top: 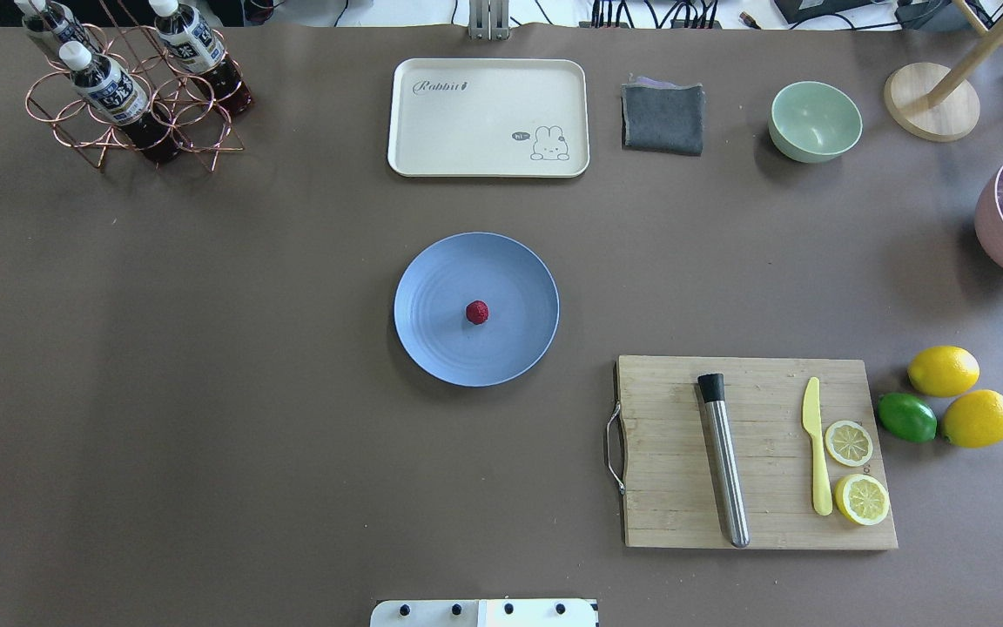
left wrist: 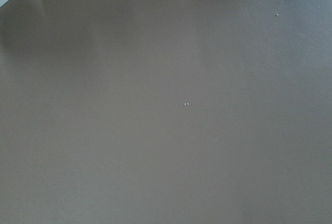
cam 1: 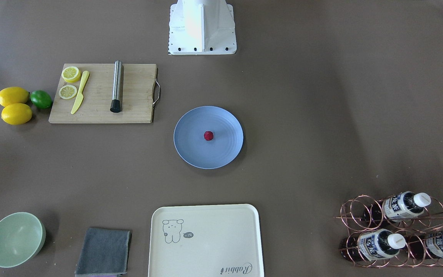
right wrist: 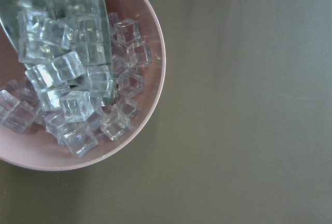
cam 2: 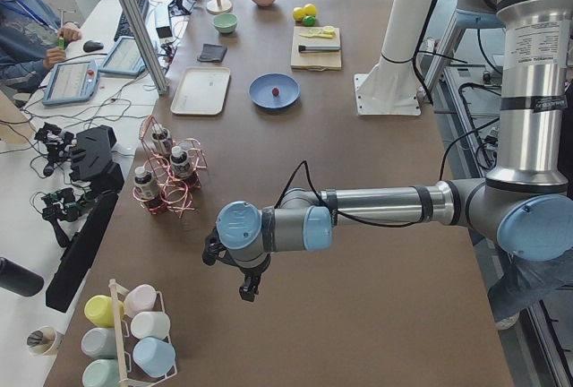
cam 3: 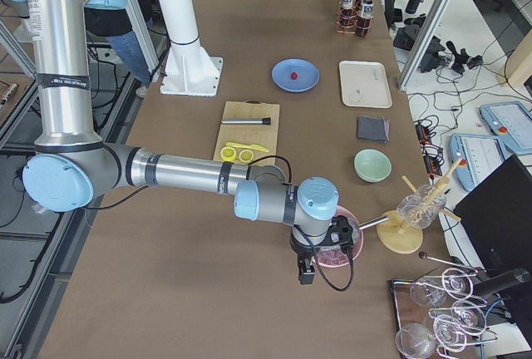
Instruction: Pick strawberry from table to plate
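Observation:
The small dark-red strawberry (cam 1: 208, 135) (top: 477, 313) lies near the middle of the round light-blue plate (cam 1: 194, 127) (top: 436, 283) at the centre of the brown table (top: 205, 392). Neither gripper shows in the front-facing or overhead views. The left gripper (cam 2: 246, 296) hangs over bare table far from the plate, beyond the bottle rack, and I cannot tell whether it is open or shut. At the other end of the table, the right gripper (cam 3: 304, 277) hangs beside a pink bowl of ice (cam 3: 337, 247) (right wrist: 78, 79), and its state I cannot tell either. Neither wrist view shows any fingers.
A wooden cutting board (top: 667, 488) carries a steel muddler (top: 724, 461), a yellow knife and lemon slices. Lemons and a lime (top: 906, 417) lie beside it. A cream tray (top: 488, 117), grey cloth (top: 663, 117), green bowl (top: 815, 120) and copper bottle rack (top: 131, 104) line the far edge.

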